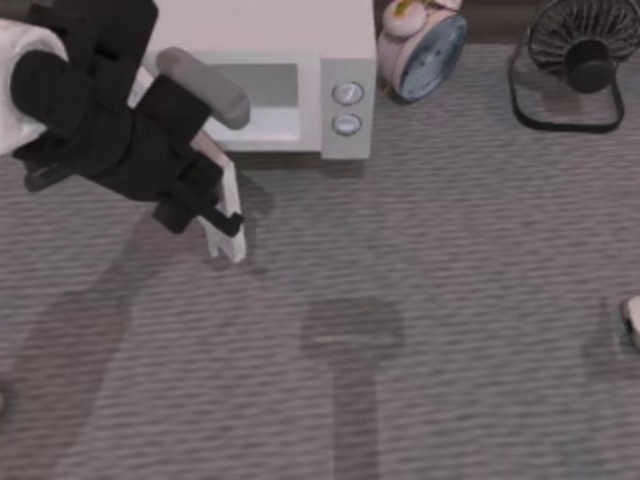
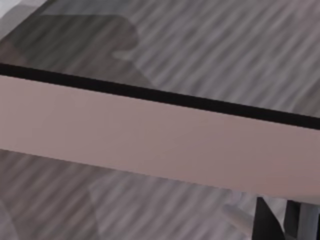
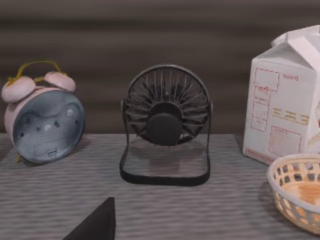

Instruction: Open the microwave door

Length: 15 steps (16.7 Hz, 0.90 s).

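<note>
The white microwave point(image 1: 300, 30) stands at the back of the table, left of centre, with two silver knobs point(image 1: 347, 108) on its front. Its cavity point(image 1: 262, 100) is exposed. The microwave door point(image 1: 230, 245) is swung out toward the front and shows edge-on as a thin white panel. My left gripper point(image 1: 222, 215) is shut on the door's free edge. In the left wrist view the door point(image 2: 150, 135) crosses the frame as a pale band with a black strip, with dark fingers point(image 2: 267, 227) beside it. My right arm point(image 1: 632, 320) is parked at the right edge; one dark fingertip point(image 3: 100, 225) shows.
A pink alarm clock point(image 1: 425, 45) point(image 3: 45, 120) stands just right of the microwave. A black desk fan point(image 1: 575, 60) point(image 3: 165, 122) is at the back right. The right wrist view also shows a milk carton point(image 3: 285, 100) and a woven basket point(image 3: 297, 197).
</note>
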Each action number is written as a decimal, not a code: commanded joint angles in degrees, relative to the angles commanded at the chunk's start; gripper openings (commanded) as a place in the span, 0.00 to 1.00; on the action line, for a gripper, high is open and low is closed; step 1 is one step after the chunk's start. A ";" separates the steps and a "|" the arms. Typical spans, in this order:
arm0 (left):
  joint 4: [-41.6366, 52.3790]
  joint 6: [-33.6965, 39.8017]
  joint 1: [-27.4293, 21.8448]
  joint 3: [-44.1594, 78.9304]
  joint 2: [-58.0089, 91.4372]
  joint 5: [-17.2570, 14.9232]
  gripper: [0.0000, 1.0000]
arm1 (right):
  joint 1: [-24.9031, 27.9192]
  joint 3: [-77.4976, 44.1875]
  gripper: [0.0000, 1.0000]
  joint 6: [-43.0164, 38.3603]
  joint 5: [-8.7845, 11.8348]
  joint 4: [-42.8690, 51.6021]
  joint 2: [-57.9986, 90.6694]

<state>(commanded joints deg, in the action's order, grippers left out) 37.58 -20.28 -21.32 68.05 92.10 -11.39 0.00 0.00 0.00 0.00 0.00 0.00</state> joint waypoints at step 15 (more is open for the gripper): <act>3.13 -11.36 4.86 -1.28 -1.59 -5.64 0.00 | 0.00 0.00 1.00 0.00 0.00 0.00 0.00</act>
<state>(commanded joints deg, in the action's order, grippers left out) 40.71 -31.64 -16.46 66.77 90.51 -17.03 0.00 0.00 0.00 0.00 0.00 0.00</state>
